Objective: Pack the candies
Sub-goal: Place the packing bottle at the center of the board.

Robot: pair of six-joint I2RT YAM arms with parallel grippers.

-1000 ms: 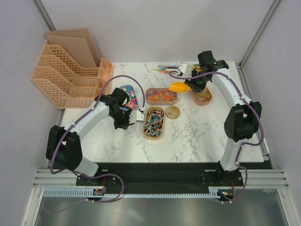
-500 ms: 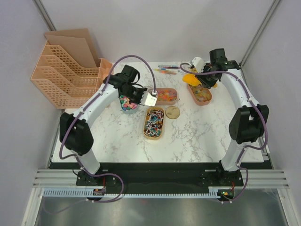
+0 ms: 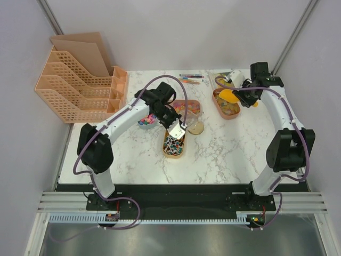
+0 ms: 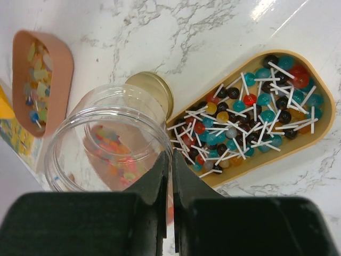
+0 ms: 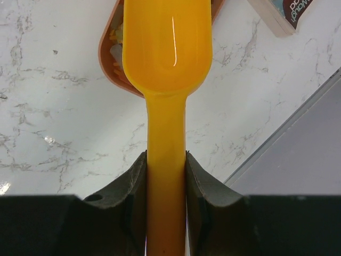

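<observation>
Top: L arm reaches over mid table, clear jar at its tip, above the far end of the lollipop tray, near the gold lid. R arm is far right, w/ scoop over a pink tray. Candies lie in trays & a bowl.

L wrist: left fingers almost pressed together, pinching the jar rim; no candies inside the jar.

R wrist: right fingers a little apart, clamping the scoop handle on both sides; scoop head over the tray's candies.
</observation>
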